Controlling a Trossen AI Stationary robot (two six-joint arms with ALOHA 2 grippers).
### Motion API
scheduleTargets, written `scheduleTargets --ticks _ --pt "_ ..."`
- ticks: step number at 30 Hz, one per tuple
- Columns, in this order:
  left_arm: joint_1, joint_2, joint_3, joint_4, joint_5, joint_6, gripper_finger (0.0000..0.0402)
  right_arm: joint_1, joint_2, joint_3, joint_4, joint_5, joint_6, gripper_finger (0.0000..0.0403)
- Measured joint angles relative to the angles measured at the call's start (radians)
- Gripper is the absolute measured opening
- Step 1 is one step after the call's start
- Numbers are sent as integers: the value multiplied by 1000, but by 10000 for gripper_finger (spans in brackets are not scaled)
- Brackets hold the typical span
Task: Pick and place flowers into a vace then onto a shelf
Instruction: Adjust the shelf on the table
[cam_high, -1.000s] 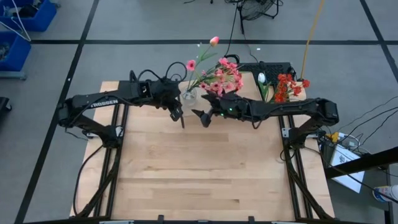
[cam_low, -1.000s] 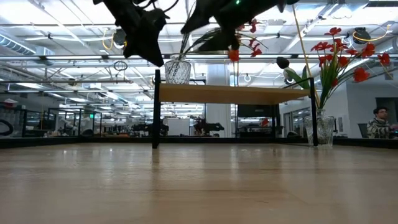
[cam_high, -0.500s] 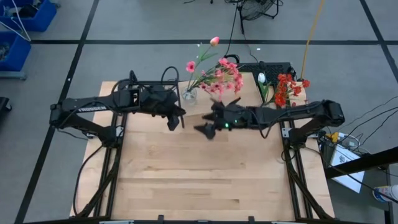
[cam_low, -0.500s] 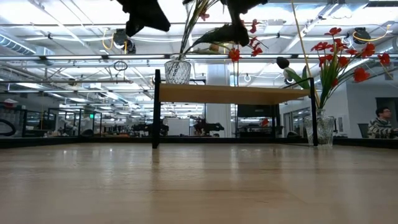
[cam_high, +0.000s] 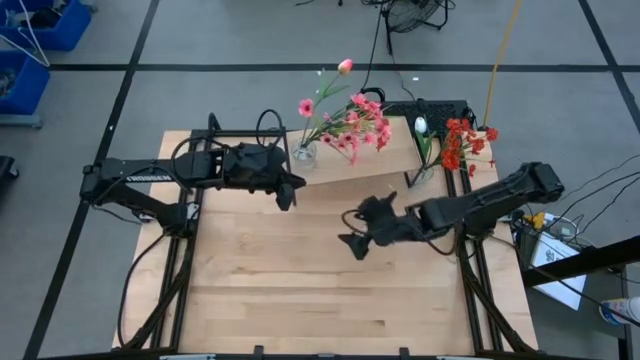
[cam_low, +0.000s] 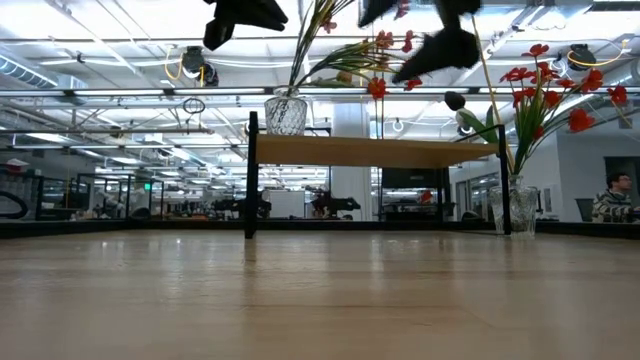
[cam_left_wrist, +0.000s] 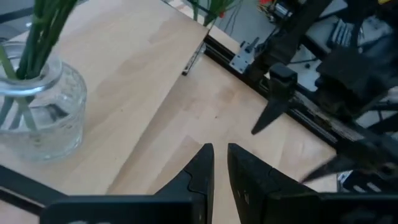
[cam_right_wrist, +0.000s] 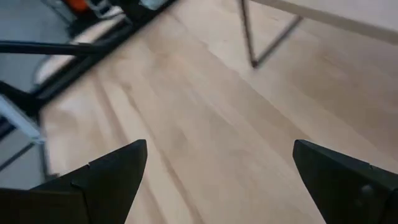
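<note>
A clear glass vase (cam_high: 304, 153) holding a spray of pink and red flowers (cam_high: 350, 122) is seen standing on the left end of the shelf (cam_high: 380, 158), the pale board raised on black legs at the far side of the table (cam_high: 320, 270). In the low view the vase (cam_low: 286, 112) rests squarely on the board, upright, with the stems fanning up and to the right. The placing step is judged to be done for this vase.

A second glass vase (cam_low: 520, 208) with red flowers (cam_high: 462, 140) and a white tulip bud (cam_high: 421, 125) stands on the table itself, just beside the shelf's right legs. It is judged to be what is left of the task.

The left tool (cam_high: 286, 193) is held just in front of the shelf, near the placed vase, with nothing in it; in the left wrist view its fingers (cam_left_wrist: 200, 171) are seen drawn narrow, with only a slim gap between them. The right tool (cam_high: 357, 235) hangs above the middle of the table, well apart from the shelf; its fingers (cam_right_wrist: 112, 168) are spread wide with bare wood between them. Both tools are kept off the blossoms, presumably so that the tall stems are not caught and the vase is not tipped.
</note>
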Motion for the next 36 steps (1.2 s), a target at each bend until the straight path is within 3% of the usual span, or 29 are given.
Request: scheduleTargets --ticks 5,10,14,17,20,25,29,32,36 --pt "-15 7 0 -2 -34 -48 51 67 -112 -145 -4 110 130 395" --pt "-25 13 0 -3 -45 -24 51 125 -266 -343 4 228 400 395" --pt "-25 32 -1 0 -44 6 51 170 -366 -504 112 308 521 395" --pt "-25 41 3 24 -39 51 51 197 -407 -599 202 432 559 395" --pt "-25 53 -1 9 19 124 51 200 -419 -680 291 518 629 395" --pt "-33 98 -3 -55 130 198 51 161 -400 -779 396 494 710 395" --pt "-53 118 -27 -98 132 224 51 131 -379 -809 550 496 615 395" --pt "-69 117 -94 -23 127 216 51 97 -361 -815 551 521 528 395" --pt "-73 107 -213 25 119 110 51 28 -341 -815 699 462 294 394"
